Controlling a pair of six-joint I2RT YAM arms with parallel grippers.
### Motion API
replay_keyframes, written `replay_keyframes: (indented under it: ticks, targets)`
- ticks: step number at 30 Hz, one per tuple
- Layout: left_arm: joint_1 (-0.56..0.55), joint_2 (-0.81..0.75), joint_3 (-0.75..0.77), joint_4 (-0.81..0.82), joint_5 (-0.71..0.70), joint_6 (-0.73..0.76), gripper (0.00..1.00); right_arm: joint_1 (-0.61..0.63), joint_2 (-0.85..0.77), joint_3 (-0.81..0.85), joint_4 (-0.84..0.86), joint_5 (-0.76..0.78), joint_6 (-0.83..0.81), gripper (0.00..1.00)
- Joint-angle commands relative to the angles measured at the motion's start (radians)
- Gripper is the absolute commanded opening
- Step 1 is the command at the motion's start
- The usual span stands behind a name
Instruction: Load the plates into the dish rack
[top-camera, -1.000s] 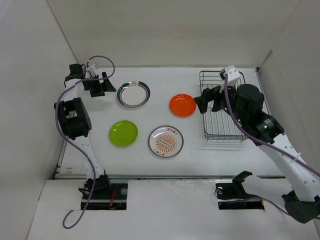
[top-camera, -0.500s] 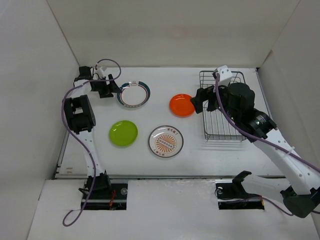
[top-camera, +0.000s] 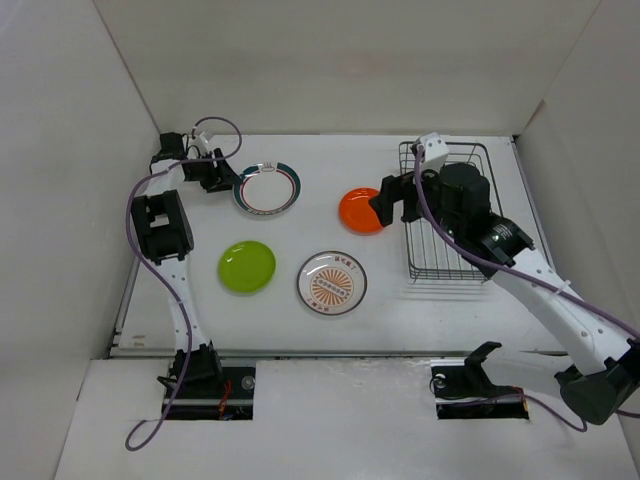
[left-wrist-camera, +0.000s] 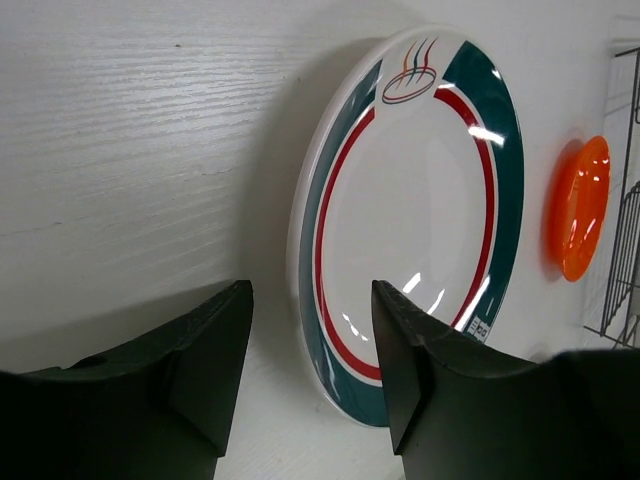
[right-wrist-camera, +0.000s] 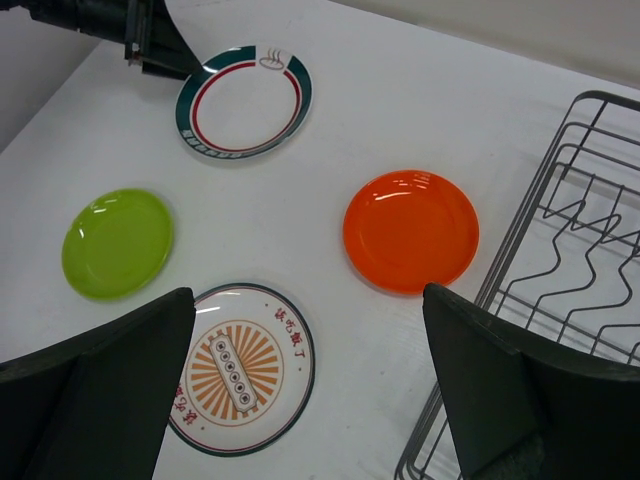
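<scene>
Four plates lie flat on the white table. The teal-rimmed plate (top-camera: 267, 188) (left-wrist-camera: 420, 200) is at the back left. My left gripper (top-camera: 226, 178) (left-wrist-camera: 312, 385) is at its left edge, jaws apart and straddling the rim, with one finger (left-wrist-camera: 205, 370) still clear of it. The orange plate (top-camera: 364, 210) (right-wrist-camera: 411, 230) lies beside the black wire dish rack (top-camera: 450, 275) (right-wrist-camera: 570, 270). My right gripper (top-camera: 392, 200) (right-wrist-camera: 310, 390) hovers wide open above the orange plate, holding nothing. The lime green plate (top-camera: 247, 266) (right-wrist-camera: 117, 243) and the sunburst plate (top-camera: 332, 283) (right-wrist-camera: 240, 365) lie nearer the front.
White walls enclose the table on the left, back and right. A purple cable (top-camera: 135, 200) loops along the left arm near the left wall. The rack holds no plates and stands at the right, close to the right wall.
My left gripper has shifted right to the teal-rimmed plate's edge and its jaws have narrowed. The right arm has swung left from the rack to over the orange plate.
</scene>
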Motion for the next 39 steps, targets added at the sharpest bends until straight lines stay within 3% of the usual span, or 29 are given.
replay_keyframes:
  ticks: [1, 4, 7, 12, 16, 21, 26, 30, 34, 39]
  targets:
    - [-0.003, 0.046, 0.009, -0.028, -0.023, 0.0, 0.49, 0.002, 0.013, -0.002, 0.087, -0.031, 0.025, 1.0]
    - [-0.012, 0.055, 0.018, -0.019, -0.013, -0.02, 0.44, 0.002, 0.023, -0.011, 0.098, -0.053, 0.034, 1.0]
    - [-0.012, 0.064, 0.018, -0.019, -0.013, -0.032, 0.29, -0.007, 0.023, -0.021, 0.107, -0.062, 0.045, 1.0]
    - [-0.012, 0.075, 0.018, -0.01, -0.013, -0.051, 0.19, -0.007, 0.032, -0.03, 0.107, -0.08, 0.054, 1.0]
    - [-0.012, 0.075, 0.039, 0.002, -0.013, -0.086, 0.0, -0.016, 0.041, -0.03, 0.116, -0.09, 0.054, 1.0]
    - [-0.012, 0.032, 0.039, 0.018, 0.091, -0.118, 0.0, -0.027, 0.07, -0.059, 0.171, -0.128, 0.054, 1.0]
    - [-0.012, -0.128, -0.007, 0.099, 0.243, -0.204, 0.0, -0.053, 0.139, -0.107, 0.288, -0.157, 0.157, 1.0]
    - [-0.012, -0.254, -0.076, 0.11, 0.32, -0.204, 0.0, -0.096, 0.173, -0.116, 0.42, -0.269, 0.166, 1.0]
    - [-0.023, -0.314, -0.107, 0.015, 0.354, -0.122, 0.0, -0.14, 0.262, -0.07, 0.521, -0.489, 0.177, 1.0]
    - [-0.056, -0.357, -0.134, -0.071, 0.374, -0.031, 0.0, -0.15, 0.407, 0.027, 0.633, -0.576, 0.215, 1.0]
